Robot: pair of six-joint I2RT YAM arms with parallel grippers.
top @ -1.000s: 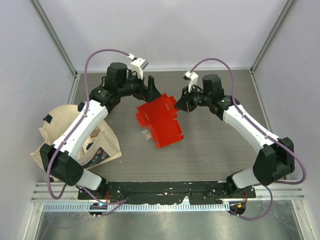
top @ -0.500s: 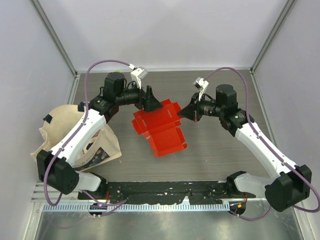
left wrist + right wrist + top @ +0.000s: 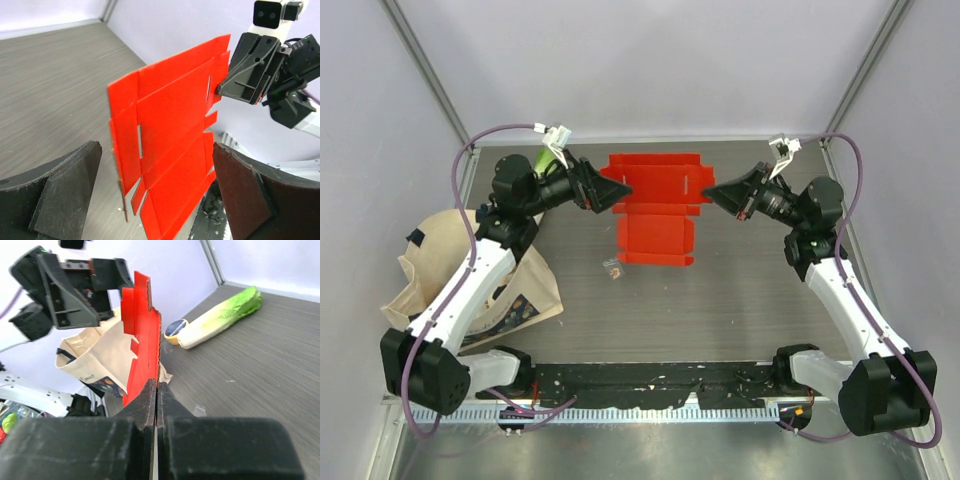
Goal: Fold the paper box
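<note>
Raised higher above the table since the earlier frame, the paper box is now squared up and carried in the air.
The unfolded box is held aloft, its broad band lying left–right. Its right edge is pinched by the right gripper, while its left edge is faced by the wide-spread, equally near left gripper.

Both arms rise from their bases at the bottom of the overhead view and curve inward (elbows bowed outward toward the frame's sides). Their wrists are level and point at each other across the upper middle. The left end effector, upper left of centre, stands wide apart, its two dark fingers splayed to either side of its wrist view. The right end effector, upper right of centre, is pinched tight on one edge of the paper box.
</note>
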